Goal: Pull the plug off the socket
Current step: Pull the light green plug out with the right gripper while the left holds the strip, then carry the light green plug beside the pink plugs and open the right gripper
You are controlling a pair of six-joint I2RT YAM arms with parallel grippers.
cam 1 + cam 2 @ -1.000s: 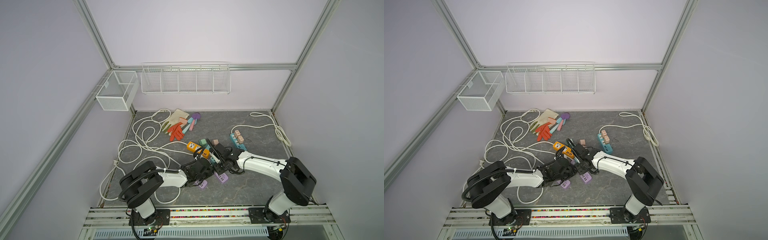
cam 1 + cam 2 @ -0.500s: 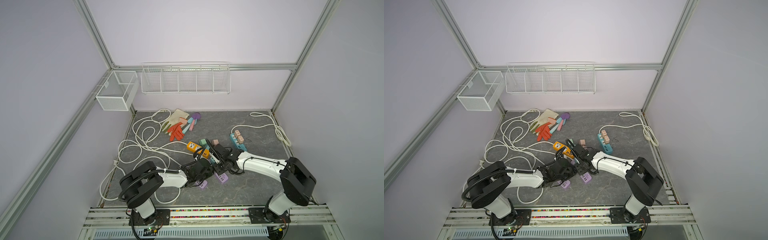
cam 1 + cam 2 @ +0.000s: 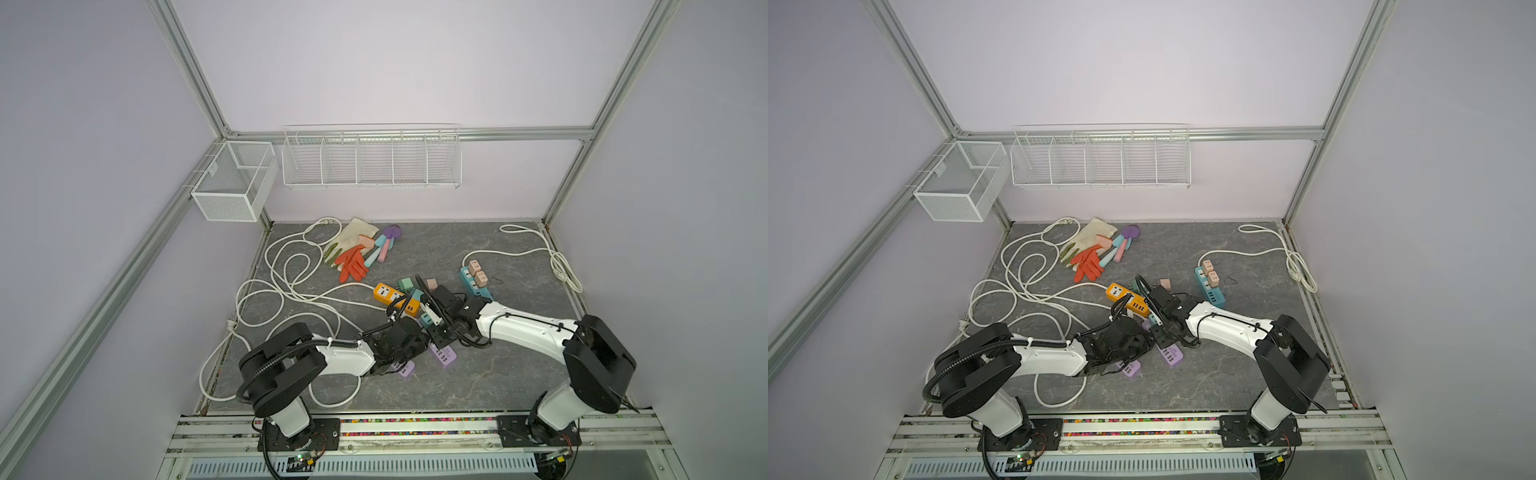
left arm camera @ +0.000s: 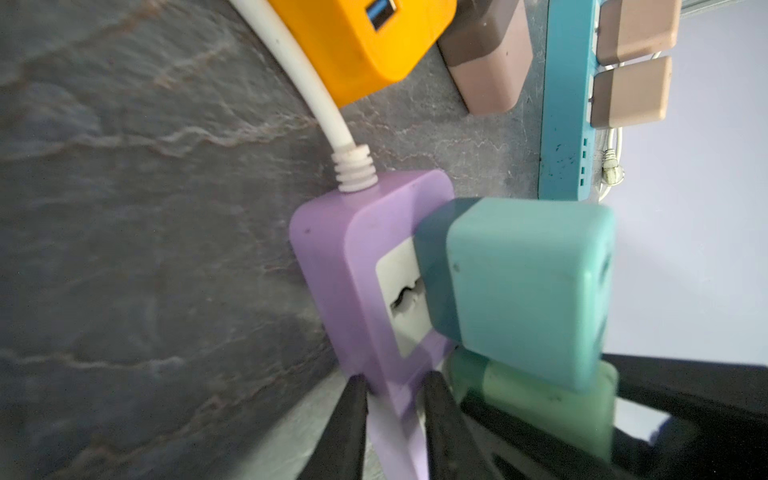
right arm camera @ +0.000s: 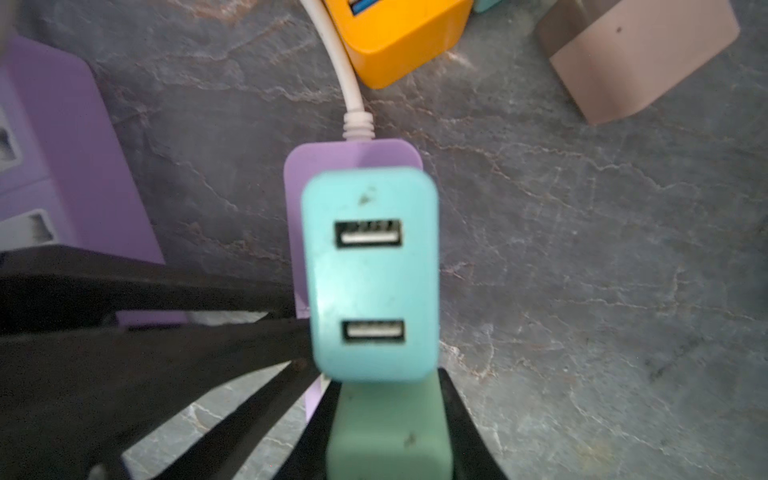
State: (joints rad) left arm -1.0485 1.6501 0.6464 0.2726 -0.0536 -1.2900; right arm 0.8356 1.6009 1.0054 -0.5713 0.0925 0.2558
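Down on the grey table point(image 3: 478, 374), the purple power strip point(image 4: 332, 257) is pinched along its edge by the left gripper point(image 4: 395, 376), whose jaws are pressed tight onto it. Beside a teal plug point(image 4: 528, 286) seated in that strip, the green plug point(image 5: 386, 432) is clamped between the fingers of the right gripper point(image 5: 386, 395) and held close against the strip, near the table's middle. Farther right, a blue strip point(image 3: 473, 286) carrying two beige plugs point(image 3: 481, 278) is seen lying apart.
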